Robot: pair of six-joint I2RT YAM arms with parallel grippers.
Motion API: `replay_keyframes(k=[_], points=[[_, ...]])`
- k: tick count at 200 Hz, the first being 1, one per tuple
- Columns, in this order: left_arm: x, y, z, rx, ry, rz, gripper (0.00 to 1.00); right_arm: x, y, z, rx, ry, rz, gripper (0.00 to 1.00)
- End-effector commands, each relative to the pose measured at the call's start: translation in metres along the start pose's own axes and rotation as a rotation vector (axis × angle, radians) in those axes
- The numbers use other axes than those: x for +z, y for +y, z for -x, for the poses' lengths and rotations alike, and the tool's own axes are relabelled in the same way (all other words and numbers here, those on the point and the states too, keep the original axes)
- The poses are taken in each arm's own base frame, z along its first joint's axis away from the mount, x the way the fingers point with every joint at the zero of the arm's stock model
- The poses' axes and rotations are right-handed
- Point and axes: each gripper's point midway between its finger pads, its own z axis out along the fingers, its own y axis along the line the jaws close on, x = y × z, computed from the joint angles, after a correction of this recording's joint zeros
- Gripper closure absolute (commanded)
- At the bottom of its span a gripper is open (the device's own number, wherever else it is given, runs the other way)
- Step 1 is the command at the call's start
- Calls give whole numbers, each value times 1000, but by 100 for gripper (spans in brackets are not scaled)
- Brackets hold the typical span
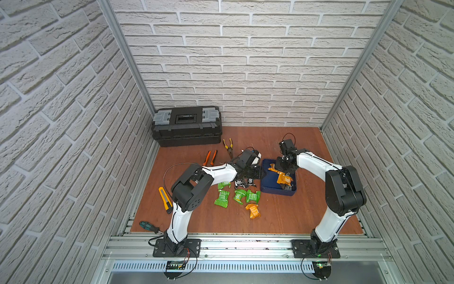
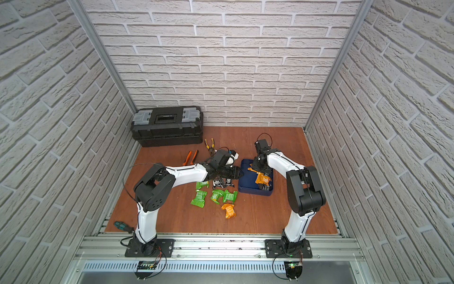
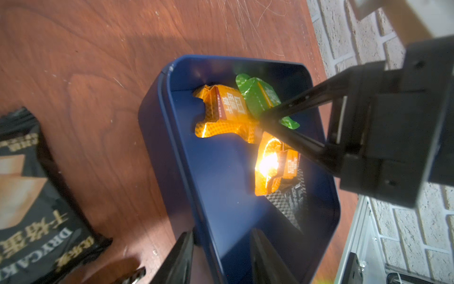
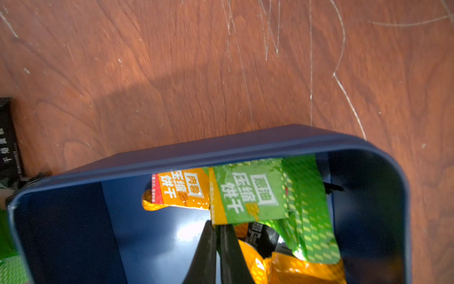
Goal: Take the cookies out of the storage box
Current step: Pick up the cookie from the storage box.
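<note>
**Storage box** (image 1: 277, 193): sits flat on the wooden table (image 1: 290, 218), open-topped. All positions below are given relative to it.

**Cookies** (image 1: 284, 180): some lie inside the box. The right wrist view shows a green packet (image 4: 253, 194) and an orange packet (image 4: 183, 189) side by side against one wall of the box. More orange and black wrappers are heaped next to them. The rest lie outside, on the table beside the box's wall facing the left arm. Black packets (image 1: 243, 182) are nearest the box, green packets (image 1: 253, 196) just beyond them, and one loose orange packet (image 1: 253, 211) is nearest the front of the table.

**Right gripper** (image 4: 217, 227): reaches down inside the box. Its jaws are closed together, with the tips meeting at the edge of the green packet. Whether a fold of wrapper is caught between them cannot be told.

**Left gripper** (image 3: 221, 233): positioned at the box's wall facing the left arm. Its jaws stand apart, partly closed, with one finger outside the wall and one inside. Neither finger visibly presses the wall.

**Other items:**
- A black toolbox (image 1: 186, 126) stands well behind the box, against the brick wall.
- Yellow-handled pliers (image 1: 228, 145) and orange-handled pliers (image 1: 211, 158) lie between the toolbox and the box.
- A utility knife (image 1: 165, 199) and a screwdriver (image 1: 148, 226) lie well apart from the box, past the left arm.
</note>
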Motion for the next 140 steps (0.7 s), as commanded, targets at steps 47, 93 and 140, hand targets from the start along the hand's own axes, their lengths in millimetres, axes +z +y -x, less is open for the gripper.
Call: replay_keyframes(k=[47,93,140], points=[[13,-32,1,45,0,-83,58,-28,-8,0,-6,-46,9,98],[9,-32,8,51,-22,-72,55,-41,-21,-12,-7,-47,1,98],[-52,-23,47,20,-303,18,51,-74,-9,-14,-75,-83,52,98]])
